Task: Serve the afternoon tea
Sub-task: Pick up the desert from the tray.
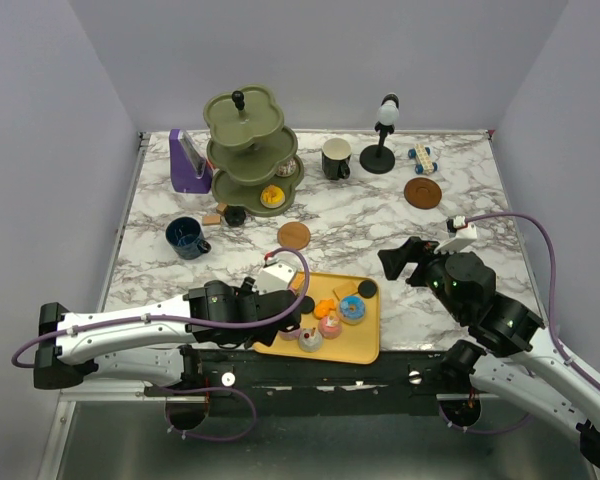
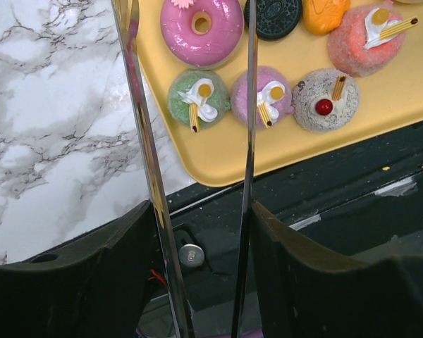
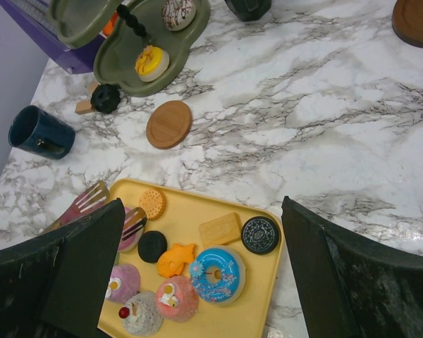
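Clamps left gripper (image 2: 197, 239) on metal tongs (image 2: 250, 105), blades apart above green cupcake (image 2: 197, 98) on yellow tray (image 2: 218, 158) at near edge of marble table (image 1: 360, 215). Holds right gripper (image 1: 405, 258) with fingers spread wide, nothing between, above table just right of tray. Shows olive-green three-tier stand (image 1: 245, 150) at back, yellow cake (image 1: 272, 196) on bottom tier, dark-blue mug (image 1: 185, 237) and brown coaster (image 1: 293, 236) in front of stand.

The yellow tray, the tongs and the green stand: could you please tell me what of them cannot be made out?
Tray: in the top view its left part is hidden under the left gripper.
Tongs: in the left wrist view their tips are cut off by the top edge.
Stand: in the right wrist view its upper tiers are cut off by the top edge.
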Available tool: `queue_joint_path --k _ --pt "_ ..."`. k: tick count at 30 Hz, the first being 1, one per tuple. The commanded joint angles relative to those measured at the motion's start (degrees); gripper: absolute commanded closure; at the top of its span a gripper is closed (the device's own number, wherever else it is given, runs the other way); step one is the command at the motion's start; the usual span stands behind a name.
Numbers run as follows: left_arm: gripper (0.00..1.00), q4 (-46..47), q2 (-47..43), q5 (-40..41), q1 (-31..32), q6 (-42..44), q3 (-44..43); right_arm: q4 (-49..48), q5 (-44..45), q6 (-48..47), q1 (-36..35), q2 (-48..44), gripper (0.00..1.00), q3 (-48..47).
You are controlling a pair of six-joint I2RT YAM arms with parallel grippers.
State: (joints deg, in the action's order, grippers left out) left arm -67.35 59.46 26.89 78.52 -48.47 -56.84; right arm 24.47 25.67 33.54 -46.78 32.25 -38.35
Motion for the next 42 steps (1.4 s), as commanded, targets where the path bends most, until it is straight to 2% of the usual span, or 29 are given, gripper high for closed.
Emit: queue_joint_path --k 1,10,23,31,38,42 --pt "0.38 0.0 0.0 -1.9 0.6 -0.5 -0.1 -0.7 0.9 -0.3 -0.2 -0.2 0.0 0.7" --pt "0.39 -1.9 0.8 -3.2 1.6 -2.0 0.1 -0.7 0.8 -0.3 -0.2 -0.4 0.0 0.8" --pt "0.5 -3.2 1.2 -0.7 2.4 -3.4 -0.6 -0.7 0.9 -0.3 -0.2 -0.4 0.0 0.8" --pt "0.64 -7.4 -1.2 7.2 2.7 -7.3 -3.5 -0.7 0.8 -0.3 -0.2 -0.5 0.0 0.9" --pt "0.68 -11.8 -2.4 15.5 1.9 -10.4 -7.0 -0.9 0.5 -0.3 -0.2 -0.6 0.0 0.9" --pt "0.69 -9.1 -2.3 15.8 -2.8 -7.4 -7.3 -1.0 0.2 -0.4 -0.3 -0.6 0.0 0.9"
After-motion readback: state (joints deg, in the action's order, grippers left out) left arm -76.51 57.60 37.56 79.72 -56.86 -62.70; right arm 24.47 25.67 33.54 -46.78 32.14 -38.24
